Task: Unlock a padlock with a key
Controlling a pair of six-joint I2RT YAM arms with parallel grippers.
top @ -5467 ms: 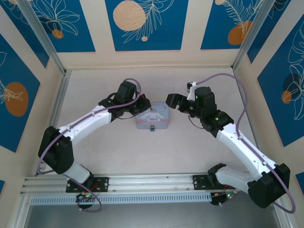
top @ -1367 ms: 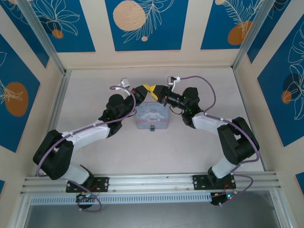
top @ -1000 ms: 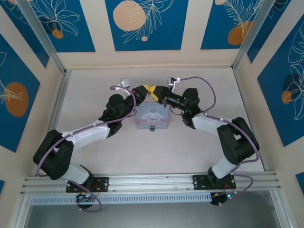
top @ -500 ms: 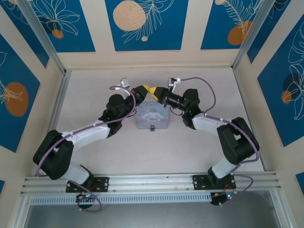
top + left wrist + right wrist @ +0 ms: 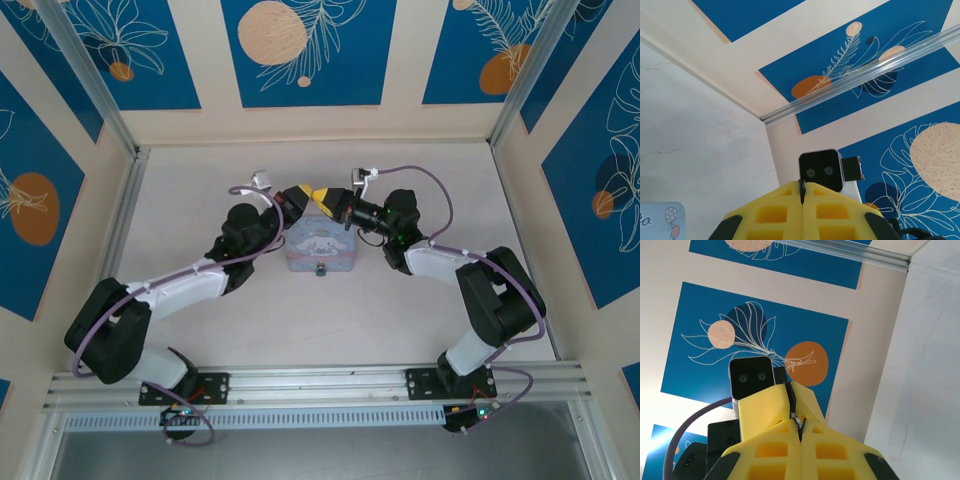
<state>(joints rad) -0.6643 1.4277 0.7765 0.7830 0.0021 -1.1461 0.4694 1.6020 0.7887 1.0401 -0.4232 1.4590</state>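
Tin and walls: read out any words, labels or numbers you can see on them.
Tin: cartoon print; any lettering is too small to read from above, and the left wrist view catches a corner with balloons and the cut-off letters "ro".
Wall panels: leaves and circles, no words.
Nothing else here can be quoted as text.

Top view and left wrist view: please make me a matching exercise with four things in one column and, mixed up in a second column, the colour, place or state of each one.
Things:
1 tin
2 padlock
3 left fingers
4 wall panel

Descriptions:
A yellow, closed together
B dark blue with a leaf print
C pale blue, between the two arms
D small, at the tin's near edge

Pairs: 1-C, 2-D, 3-A, 4-B
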